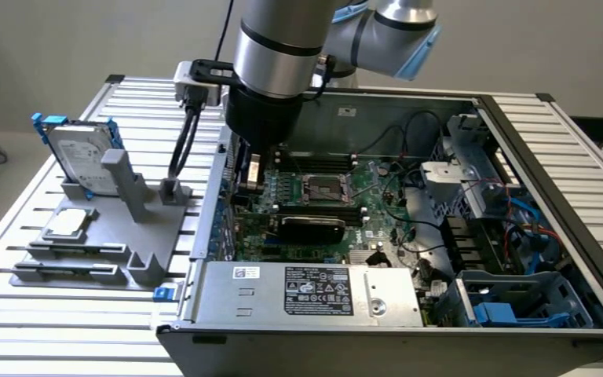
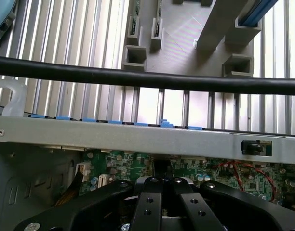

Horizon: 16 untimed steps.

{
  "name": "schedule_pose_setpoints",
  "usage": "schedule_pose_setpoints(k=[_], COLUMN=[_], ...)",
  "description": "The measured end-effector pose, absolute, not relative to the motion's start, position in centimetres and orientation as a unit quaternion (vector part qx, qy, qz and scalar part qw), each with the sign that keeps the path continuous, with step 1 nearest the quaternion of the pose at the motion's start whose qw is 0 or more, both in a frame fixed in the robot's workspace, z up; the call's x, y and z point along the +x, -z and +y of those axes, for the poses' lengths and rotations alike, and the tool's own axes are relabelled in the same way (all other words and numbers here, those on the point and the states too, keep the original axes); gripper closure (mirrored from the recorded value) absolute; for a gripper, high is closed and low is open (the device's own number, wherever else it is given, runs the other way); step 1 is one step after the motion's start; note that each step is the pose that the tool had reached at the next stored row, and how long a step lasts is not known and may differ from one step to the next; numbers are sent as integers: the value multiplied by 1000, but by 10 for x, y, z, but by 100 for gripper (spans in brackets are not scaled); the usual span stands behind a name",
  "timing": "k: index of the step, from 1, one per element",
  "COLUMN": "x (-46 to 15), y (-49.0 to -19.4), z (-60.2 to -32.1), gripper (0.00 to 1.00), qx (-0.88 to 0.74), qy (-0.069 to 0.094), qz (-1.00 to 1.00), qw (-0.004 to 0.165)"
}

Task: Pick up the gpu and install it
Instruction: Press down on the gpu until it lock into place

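The gpu (image 1: 308, 227) lies inside the open computer case with its black rounded shroud up, low on the green motherboard (image 1: 328, 188). My gripper (image 1: 249, 182) hangs down inside the case by the wall on the exterior view's left, a little beyond the card and apart from it. In the wrist view the gripper (image 2: 162, 186) has its black fingers (image 2: 148, 202) pressed together, shut. A narrow dark piece shows at their tips, and I cannot tell what it is. The motherboard (image 2: 123, 166) lies just beyond them.
A grey holder (image 1: 123, 228) on the slatted table carries a silver hard drive in a blue frame (image 1: 76, 153), a CPU (image 1: 68, 222) and memory sticks (image 1: 69, 247). A black cable (image 2: 147, 79) crosses above the case wall (image 2: 138, 137). The power supply (image 1: 312, 292) is at the case front.
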<state>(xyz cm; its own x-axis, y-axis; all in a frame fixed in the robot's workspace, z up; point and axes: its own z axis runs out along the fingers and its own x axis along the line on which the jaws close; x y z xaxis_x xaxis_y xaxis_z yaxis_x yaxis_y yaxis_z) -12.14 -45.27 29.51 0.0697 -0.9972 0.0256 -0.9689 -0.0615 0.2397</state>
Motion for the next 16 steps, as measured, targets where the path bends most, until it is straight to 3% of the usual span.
schedule_pose_setpoints(k=[16], x=[-121], y=[-295], z=[-453], gripper=[89], qx=[721], qy=[71], qz=[-682], qw=[99])
